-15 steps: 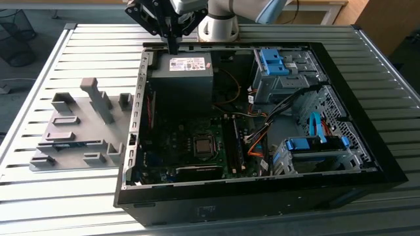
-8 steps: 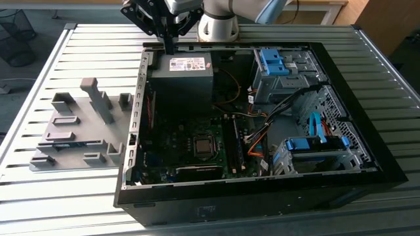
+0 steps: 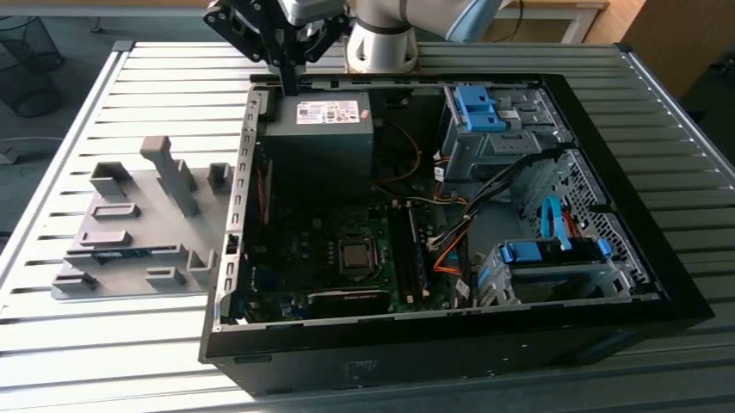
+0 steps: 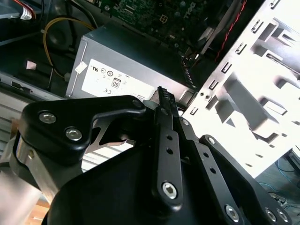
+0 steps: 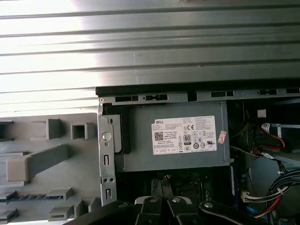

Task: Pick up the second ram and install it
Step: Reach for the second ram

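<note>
The black gripper (image 4: 161, 91) is nearest, its fingers drawn close together with nothing between them. In the exterior view the gripper (image 3: 287, 86) hangs just above the far corner of the grey power supply (image 3: 322, 129), on the exterior view's left side of that box. The power supply sits inside the open computer case (image 3: 460, 348). On the exterior view's left of the power supply, outside the case wall, lies a grey fixture (image 3: 126, 224). The second ram (image 3: 120, 253) lies in a slot of the fixture, well apart from the power supply and the gripper. In the first wrist view it shows as a thin green strip (image 5: 21, 198). Everything rests on a slatted metal table (image 3: 172, 69).
</note>
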